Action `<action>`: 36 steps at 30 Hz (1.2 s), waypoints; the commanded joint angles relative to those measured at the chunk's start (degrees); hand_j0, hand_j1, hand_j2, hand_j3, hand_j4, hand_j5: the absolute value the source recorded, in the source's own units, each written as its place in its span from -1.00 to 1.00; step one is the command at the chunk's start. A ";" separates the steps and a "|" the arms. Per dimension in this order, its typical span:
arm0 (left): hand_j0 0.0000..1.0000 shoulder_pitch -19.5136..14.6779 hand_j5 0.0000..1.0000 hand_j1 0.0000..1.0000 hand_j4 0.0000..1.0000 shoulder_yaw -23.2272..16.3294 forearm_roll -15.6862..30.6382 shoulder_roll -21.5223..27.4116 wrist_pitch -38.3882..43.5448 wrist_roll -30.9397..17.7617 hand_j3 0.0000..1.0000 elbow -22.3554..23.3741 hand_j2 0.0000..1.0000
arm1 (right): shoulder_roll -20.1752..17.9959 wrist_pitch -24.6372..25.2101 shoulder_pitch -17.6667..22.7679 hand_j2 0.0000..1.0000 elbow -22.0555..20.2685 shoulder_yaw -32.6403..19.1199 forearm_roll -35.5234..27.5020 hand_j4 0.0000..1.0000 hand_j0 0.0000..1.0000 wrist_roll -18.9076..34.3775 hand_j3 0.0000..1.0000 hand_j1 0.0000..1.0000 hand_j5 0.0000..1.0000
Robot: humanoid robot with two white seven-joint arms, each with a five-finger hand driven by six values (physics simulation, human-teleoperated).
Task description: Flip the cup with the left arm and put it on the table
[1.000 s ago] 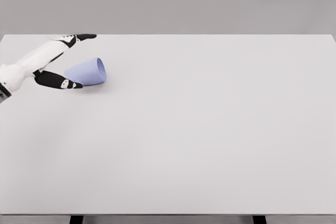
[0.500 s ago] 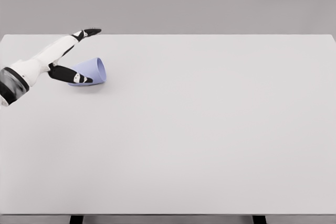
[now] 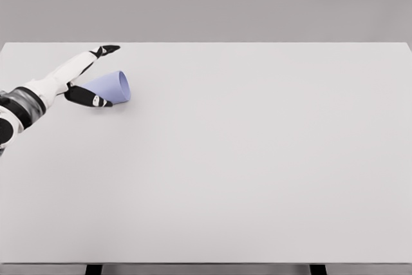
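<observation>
**One cup, one hand, a wide pale tabletop**

One broad tabletop (image 3: pixel 257 172) fills nearly all of your view, pale grey-white and matte, with its far edge running straight across the upper part of the frame and its near edge along the bottom. Below that near edge you can see two dark table legs (image 3: pixel 94 269), one at lower left and one at lower right. Behind the tabletop the room is a plain grey wall (image 3: pixel 257 1), evenly lit and featureless.

In the upper left of the frame you will find the cup (image 3: pixel 111 87), light lavender-blue, lying on its side on the tabletop with its wide mouth turned to the right and its narrower base to the left. It casts a faint shadow beneath it.

Your left hand (image 3: pixel 80 78) comes in from the left edge on a white arm with a dark wrist band. The hand is spread open around the base end of the cup: the long fingers (image 3: pixel 105 49) stretch beyond the cup toward the far edge, while the dark thumb (image 3: pixel 90 98) lies along the cup's near side. You cannot tell whether it presses the cup.
</observation>
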 commanded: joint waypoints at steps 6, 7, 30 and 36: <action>1.00 -1.58 1.00 1.00 1.00 -3.82 -0.33 -0.47 4.39 3.18 1.00 1.57 1.00 | 0.00 0.00 0.00 1.00 0.01 0.01 0.00 1.00 1.00 0.01 1.00 1.00 1.00; 1.00 -1.67 1.00 1.00 1.00 -4.35 -0.33 -0.47 4.82 3.18 1.00 1.57 1.00 | 0.00 0.00 0.00 1.00 0.01 0.01 0.00 1.00 1.00 0.01 1.00 1.00 1.00; 1.00 -9.93 1.00 1.00 1.00 -14.81 -0.51 -0.55 16.51 5.29 1.00 1.84 1.00 | 0.00 0.00 0.00 1.00 0.01 0.01 0.00 1.00 1.00 0.01 1.00 1.00 1.00; 1.00 -11.08 1.00 1.00 1.00 -16.65 -0.51 -1.52 17.33 6.61 1.00 1.92 1.00 | 0.00 0.00 0.00 1.00 0.01 0.01 0.00 1.00 1.00 0.01 1.00 1.00 1.00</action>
